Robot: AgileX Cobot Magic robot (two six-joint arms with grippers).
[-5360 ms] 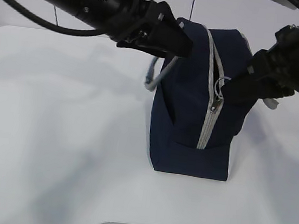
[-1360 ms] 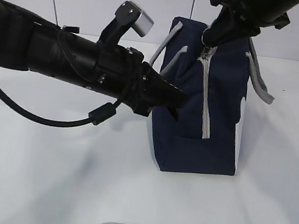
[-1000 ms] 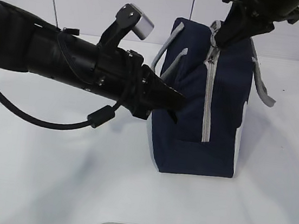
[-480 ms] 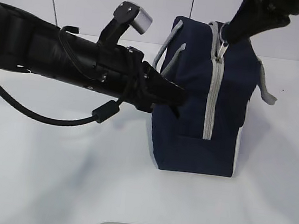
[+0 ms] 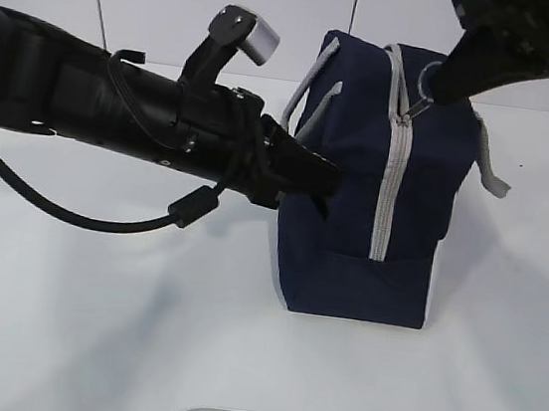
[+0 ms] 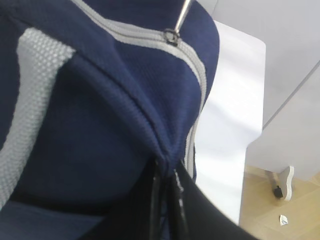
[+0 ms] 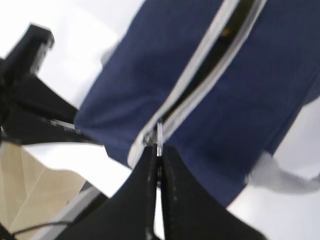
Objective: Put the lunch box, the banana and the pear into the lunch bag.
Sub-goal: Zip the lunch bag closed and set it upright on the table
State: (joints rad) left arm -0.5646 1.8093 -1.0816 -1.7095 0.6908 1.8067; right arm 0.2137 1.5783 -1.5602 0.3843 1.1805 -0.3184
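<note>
I've got the left gripper [image 5: 325, 184] clenched on a fold of the lunch bag [image 5: 351, 235] fabric at its end wall, pinch visible right at the tips in the left wrist view, and the right gripper [image 7: 159, 150] clamped on the metal ring pull [image 5: 427, 79], slider [image 6: 171, 36] sitting near the top corner of the bag just below those tips. Zipper [image 5: 386, 194] looks shut down the end face; in the right wrist view a dark gap shows ahead of the tips w/ something yellow inside, can't tell banana or pear. Lunch box not in view in any cam, prob inside, can't confirm. Main risks imo: the thin ring slipping out of the right tips if pull angle drifts off the zipper line; slider jamming at the corner curve; bag lifting or tipping off the table [image 5: 93, 294] if the left pinch on fabric slides. Fabric bunching near the left tips could also snag the teeth.
</note>
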